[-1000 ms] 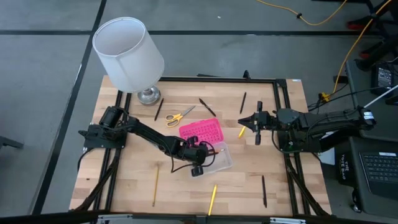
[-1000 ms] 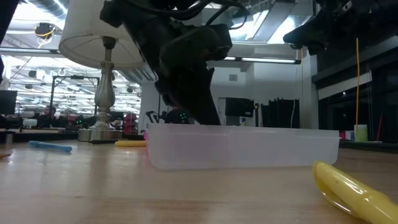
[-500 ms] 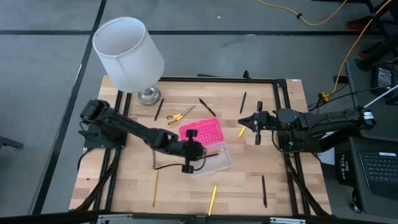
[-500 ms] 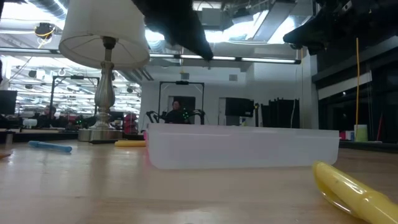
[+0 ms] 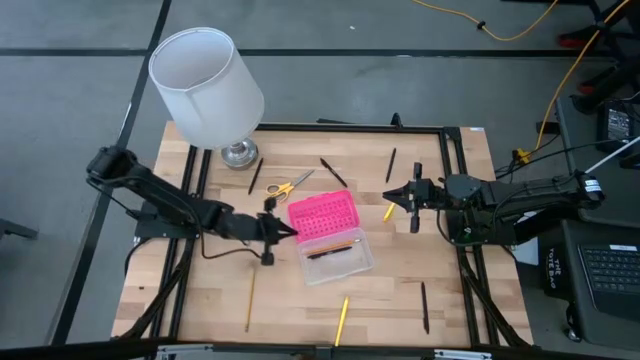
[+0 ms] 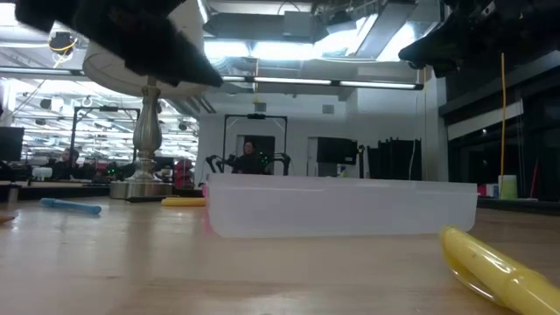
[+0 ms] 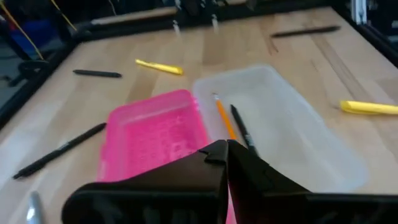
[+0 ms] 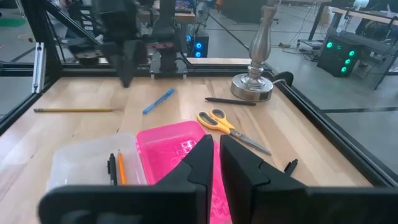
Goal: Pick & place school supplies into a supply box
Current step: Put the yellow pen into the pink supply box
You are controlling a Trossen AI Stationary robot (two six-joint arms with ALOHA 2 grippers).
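A: Hovering just beside the pink lid (image 5: 323, 214), the left end effector (image 5: 290, 232) has its fingers pressed together with nothing between them.

B: And the supply box?

A: It lies open near the middle of the wooden surface (image 5: 200, 290). The lid and the clear base (image 5: 340, 256) sit joined side by side. An orange pencil (image 5: 343, 244) and a black pen (image 5: 330, 253) lie inside the base, next to each other.

B: Where is the right end effector?

A: The right end effector (image 5: 397, 195) hangs near the surface's right side, well apart from the box. Its fingers stand slightly apart and hold nothing.

B: What else is on the surface?

A: Yellow-handled scissors (image 5: 288, 186) lie between the lid and the lamp (image 5: 207, 85). A black pen (image 5: 333, 171) lies near them and another black pen (image 5: 391, 164) farther right. A short yellow marker (image 5: 389, 211) is just under the right end effector. Toward the front edge lie a yellow pencil (image 5: 249, 298), a yellow pen (image 5: 342, 320) and a black pen (image 5: 424, 306).
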